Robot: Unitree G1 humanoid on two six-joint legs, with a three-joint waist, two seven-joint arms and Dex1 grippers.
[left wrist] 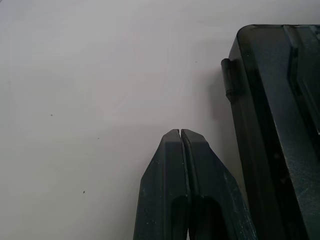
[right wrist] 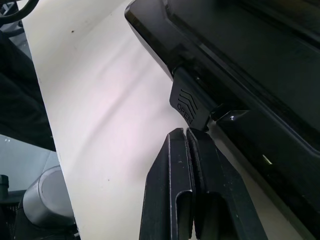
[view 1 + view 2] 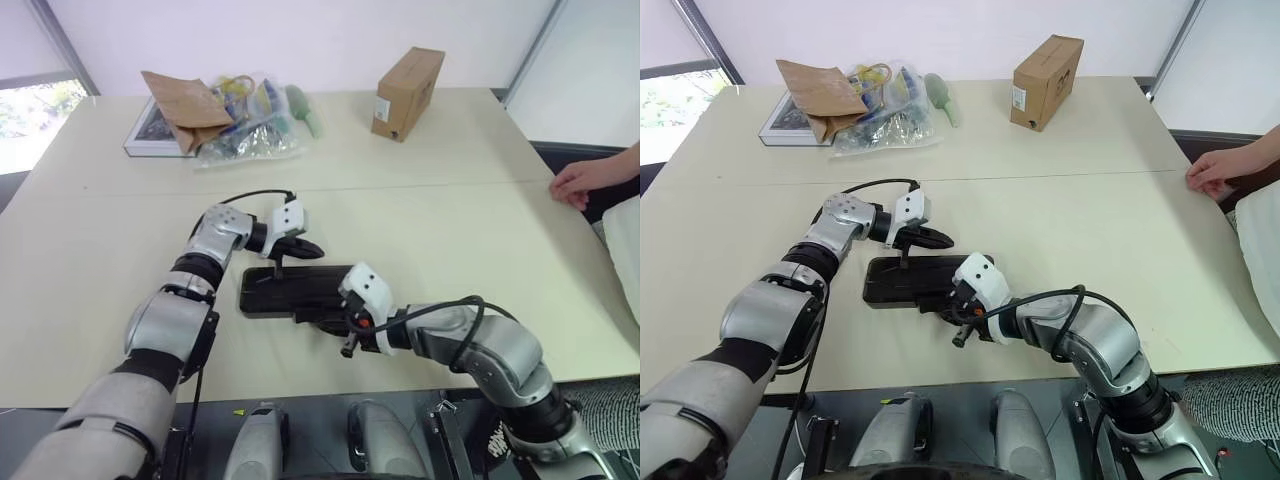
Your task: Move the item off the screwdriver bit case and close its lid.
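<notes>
The screwdriver bit case (image 3: 290, 290) lies flat on the near part of the pale table (image 3: 450, 230), between the two arms. Its dark lid (image 3: 910, 275) is down over the tray, so only the dark outer shell shows.

The small black latch (image 2: 189, 104), marked with ridges and lettering, sits at the case's near long edge, the side towards the robot.

The left gripper (image 3: 310, 250) is at the far long edge of the case, pointing to the right. In the left wrist view its fingers (image 1: 172, 175) are pressed together with nothing between them, above bare table just beside the case's edge (image 1: 260, 125). Whether the fingers touch the case cannot be told.

The right gripper (image 2: 186, 132) is at the near long edge. Its fingers are also pressed together and empty, with the tips just beside the latch, very close or in contact.

The item cannot be made out on the case or on the table.

At the far side of the table are a cardboard box (image 3: 407, 93), a brown paper bag (image 3: 185, 105) and a clear plastic bag of mixed things (image 3: 250, 125). A person's hand (image 3: 580, 182) rests on the table's right edge, well apart from the case.
</notes>
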